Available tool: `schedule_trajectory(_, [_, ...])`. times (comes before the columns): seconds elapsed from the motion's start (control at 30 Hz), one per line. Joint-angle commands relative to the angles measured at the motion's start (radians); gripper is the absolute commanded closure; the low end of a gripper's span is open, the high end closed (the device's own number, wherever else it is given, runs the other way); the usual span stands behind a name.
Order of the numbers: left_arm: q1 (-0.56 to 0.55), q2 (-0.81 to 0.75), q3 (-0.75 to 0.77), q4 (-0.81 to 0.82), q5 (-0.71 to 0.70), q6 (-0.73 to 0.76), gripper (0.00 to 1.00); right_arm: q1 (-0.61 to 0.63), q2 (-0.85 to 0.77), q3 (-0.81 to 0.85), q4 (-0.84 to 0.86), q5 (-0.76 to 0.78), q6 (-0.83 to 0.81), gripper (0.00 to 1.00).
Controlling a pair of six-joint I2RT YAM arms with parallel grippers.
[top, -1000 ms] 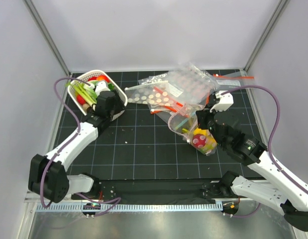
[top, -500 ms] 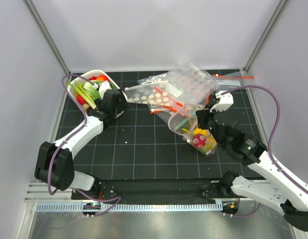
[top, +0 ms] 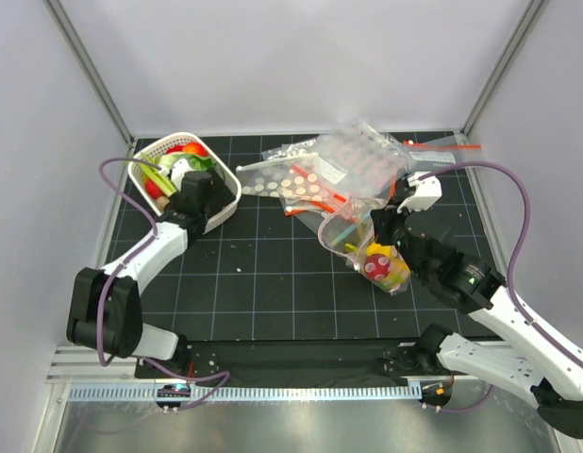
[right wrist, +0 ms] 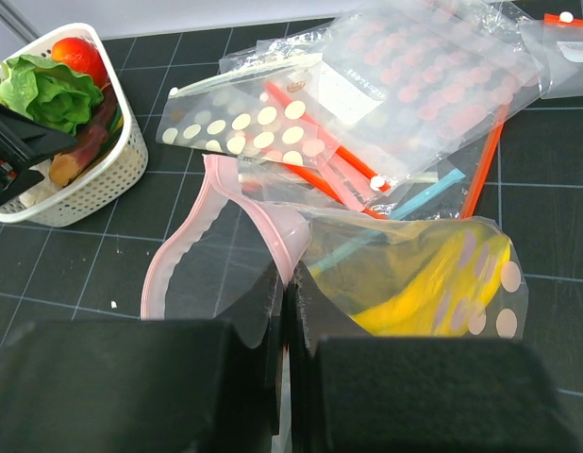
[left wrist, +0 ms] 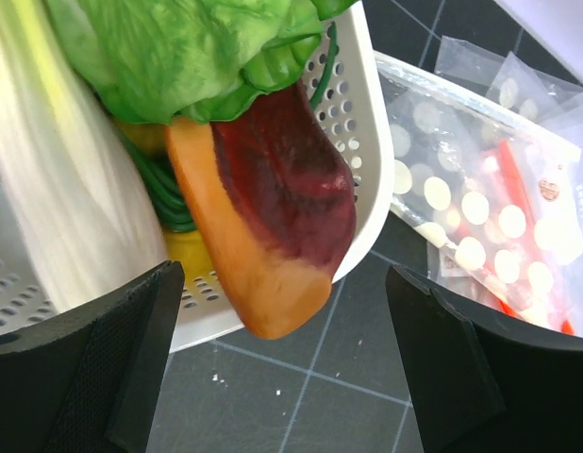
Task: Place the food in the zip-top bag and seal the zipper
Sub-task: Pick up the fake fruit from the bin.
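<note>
The zip-top bag (top: 367, 247) lies right of centre with a yellow banana bunch (right wrist: 414, 283) and a red dotted fruit (top: 376, 266) inside. Its pale pinkish zipper edge (right wrist: 216, 203) curls open to the left. My right gripper (right wrist: 282, 293) is shut on that mouth edge; it also shows in the top view (top: 381, 225). More food sits in a white basket (top: 141, 162). My left gripper (top: 199, 189) is open at the basket's near right side. An orange and dark red piece (left wrist: 273, 208) hangs over the basket rim (left wrist: 367, 142) between and beyond my left fingers (left wrist: 84, 359), untouched.
A pile of clear dotted bags with red strips (top: 339, 170) lies behind the zip-top bag and reaches toward the basket (left wrist: 480, 189). Green lettuce (left wrist: 188, 47) and a white leek (left wrist: 56, 189) fill the basket. Side walls stand close on both sides.
My left gripper swung a little right, then came back to the basket's near right side. The right arm and the bag have not moved.
</note>
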Motion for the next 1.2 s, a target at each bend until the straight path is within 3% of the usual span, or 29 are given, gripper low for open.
schedule_trajectory(0.0, [0.012, 0.026, -0.004, 0.139, 0.099, -0.046, 0.09, -0.003, -0.015, -0.004, 0.066, -0.002, -0.005, 0.97])
schedule_trajectory(0.37, [0.078, 0.223, 0.055, 0.149, 0.266, -0.108, 0.17, -0.003, -0.021, -0.006, 0.063, -0.004, -0.005, 0.97])
schedule_trajectory(0.43, [0.086, 0.236, 0.058, 0.161, 0.286, -0.109, 0.24, -0.003, -0.021, -0.006, 0.065, -0.004, -0.005, 0.97])
schedule_trajectory(0.47, [0.091, 0.242, 0.058, 0.165, 0.298, -0.105, 0.37, -0.003, -0.022, -0.007, 0.065, -0.004, -0.005, 0.97])
schedule_trajectory(0.57, [0.092, 0.236, 0.053, 0.191, 0.300, -0.083, 0.63, -0.001, -0.021, -0.006, 0.065, -0.007, -0.004, 0.97])
schedule_trajectory(0.6, [0.094, 0.227, 0.052, 0.196, 0.300, -0.074, 0.78, -0.003, -0.021, -0.007, 0.066, -0.007, -0.005, 0.97])
schedule_trajectory(0.67, [0.094, 0.216, 0.058, 0.198, 0.323, -0.054, 0.93, -0.003, -0.018, -0.007, 0.066, -0.007, -0.005, 0.97])
schedule_trajectory(0.93, [0.098, 0.177, 0.019, 0.279, 0.234, -0.076, 1.00, -0.003, -0.013, -0.004, 0.063, -0.005, -0.005, 0.97])
schedule_trajectory(1.17, [0.102, 0.253, 0.085, 0.365, 0.301, -0.167, 1.00, -0.003, -0.019, -0.009, 0.068, -0.001, -0.007, 0.96])
